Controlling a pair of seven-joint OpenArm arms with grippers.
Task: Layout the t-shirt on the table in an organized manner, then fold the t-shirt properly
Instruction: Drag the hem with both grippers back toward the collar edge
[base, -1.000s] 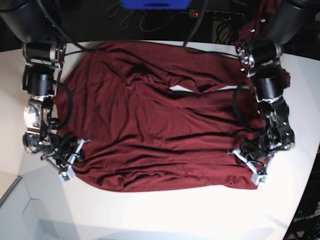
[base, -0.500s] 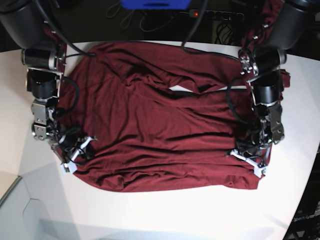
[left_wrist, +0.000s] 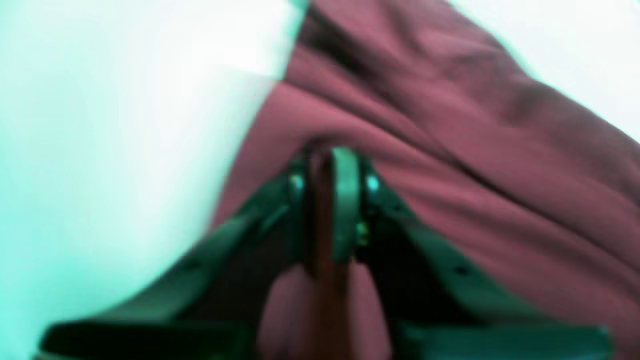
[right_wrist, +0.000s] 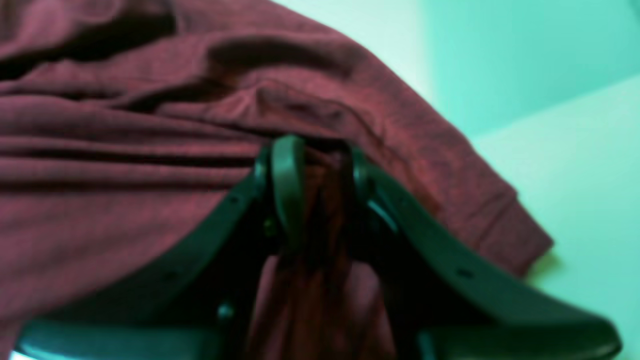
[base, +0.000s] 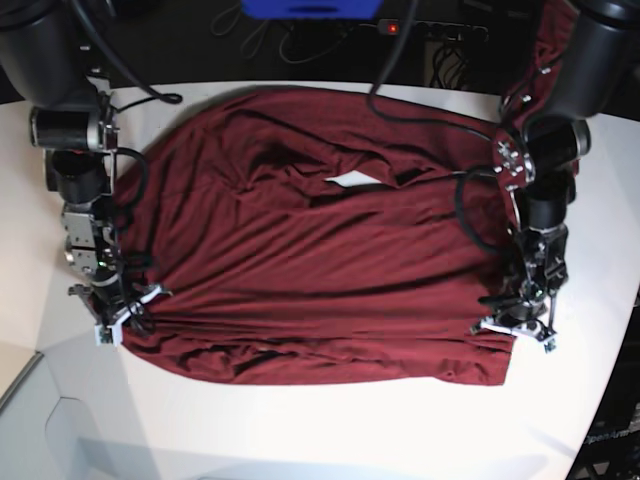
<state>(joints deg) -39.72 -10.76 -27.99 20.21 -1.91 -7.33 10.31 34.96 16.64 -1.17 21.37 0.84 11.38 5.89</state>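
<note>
White table (base: 330, 430), maroon t-shirt (base: 320, 260) spread wrinkled across it

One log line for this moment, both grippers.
left gripper: shut on t-shirt edge | right gripper: shut on t-shirt edge | t-shirt: spread, wrinkled, on table

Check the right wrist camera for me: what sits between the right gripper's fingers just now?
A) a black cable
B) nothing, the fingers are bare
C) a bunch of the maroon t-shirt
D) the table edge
C: in the right wrist view the right gripper has a gathered fold of the t-shirt pinched between its fingers, with the cloth running down between them.
</note>
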